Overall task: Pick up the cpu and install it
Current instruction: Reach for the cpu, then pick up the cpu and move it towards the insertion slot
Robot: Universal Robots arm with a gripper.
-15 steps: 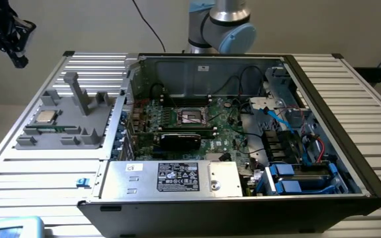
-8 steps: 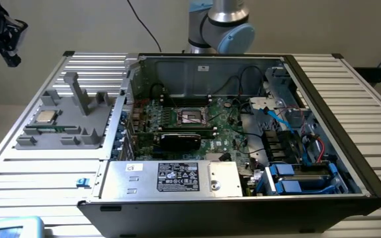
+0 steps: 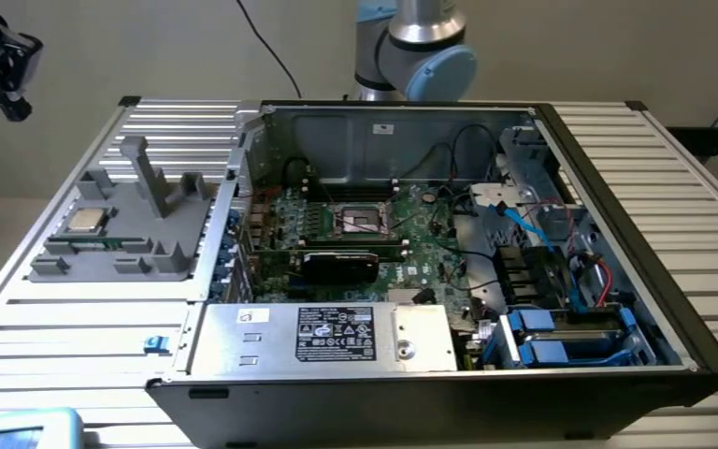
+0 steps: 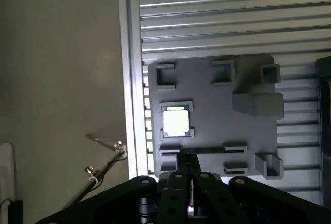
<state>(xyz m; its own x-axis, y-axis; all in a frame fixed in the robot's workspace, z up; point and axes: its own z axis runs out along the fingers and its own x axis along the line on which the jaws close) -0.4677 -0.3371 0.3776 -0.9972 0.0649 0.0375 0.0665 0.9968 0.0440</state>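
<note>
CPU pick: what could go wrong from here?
1. The tool is shut; lowered like that, it might press on the cpu rather than straddle it.
2. The cpu lies in a pocket of the gray holder with raised tabs around it; the tool may catch them.
3. The socket sits deep in the case beside a black card; clearance looks tight.

I work in what looks like a robotics lab or test workshop: a bare slatted aluminium table (image 3: pixel 671 168) carries an opened desktop computer case (image 3: pixel 384 140) with its motherboard (image 3: pixel 434 245) exposed, a grey moulded parts fixture (image 3: pixel 147 234) lies beside it, and a plain wall (image 3: pixel 147 47) stands behind
</note>
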